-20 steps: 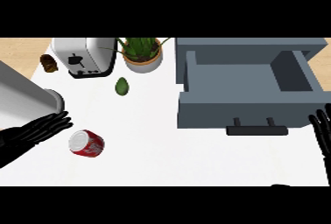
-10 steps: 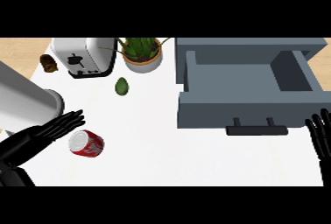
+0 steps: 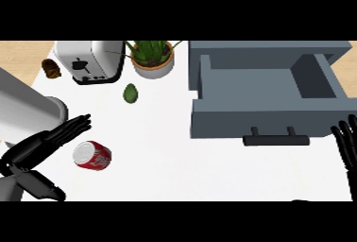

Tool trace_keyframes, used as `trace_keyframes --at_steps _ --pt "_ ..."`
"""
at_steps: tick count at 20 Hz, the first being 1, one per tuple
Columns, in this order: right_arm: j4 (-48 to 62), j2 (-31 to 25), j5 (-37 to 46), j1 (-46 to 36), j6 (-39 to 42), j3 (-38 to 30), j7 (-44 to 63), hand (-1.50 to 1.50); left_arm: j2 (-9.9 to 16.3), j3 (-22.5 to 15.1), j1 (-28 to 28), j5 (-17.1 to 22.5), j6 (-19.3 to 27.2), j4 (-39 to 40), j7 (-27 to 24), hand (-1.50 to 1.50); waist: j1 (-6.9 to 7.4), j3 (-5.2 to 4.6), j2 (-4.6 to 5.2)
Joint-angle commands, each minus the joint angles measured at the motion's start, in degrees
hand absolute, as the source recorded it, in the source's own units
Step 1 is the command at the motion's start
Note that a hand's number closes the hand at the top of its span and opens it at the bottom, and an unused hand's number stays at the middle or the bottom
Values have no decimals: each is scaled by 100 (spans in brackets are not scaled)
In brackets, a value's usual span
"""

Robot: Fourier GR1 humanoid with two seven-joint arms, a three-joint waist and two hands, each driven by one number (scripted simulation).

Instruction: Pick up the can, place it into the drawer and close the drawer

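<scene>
I see my left hand [image 3: 43,144] open, fingers straight, with the can [image 3: 93,155] standing upright just below the fingertips, apart from them. My right hand [image 3: 346,145] rests open, fingers up, just right of the open drawer [image 3: 268,82].

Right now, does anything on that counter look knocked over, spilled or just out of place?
The red can stands upright near the left hand, not tipped over, with no spill visible. The drawer hangs wide open. A green avocado sits loose on the counter near the toaster. Nothing looks damaged.
</scene>
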Motion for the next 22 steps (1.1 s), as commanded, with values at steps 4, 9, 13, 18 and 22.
trace_keyframes --at_steps 4,9,13,18,22 --pt "28 -79 -88 -65 139 -80 -21 -150 280 -310 -431 -515 -248 1108 -1468 -150 -29 -2 5" --pt "-193 8 -77 -196 7 19 283 -150 589 -569 -646 -700 -15 1715 -2080 -150 -53 -5 12" --pt "187 76 94 -319 -76 11 36 -150 704 -959 -622 -960 221 2113 -2543 -150 -27 -4 21" --pt "33 202 103 -65 -12 104 -197 -150 712 -1248 -823 -1105 609 2802 -2982 -150 -75 -6 24" --pt "-422 188 218 102 -45 251 275 -150 648 -1364 -1026 -1014 782 3114 -3071 -150 -60 -6 12"
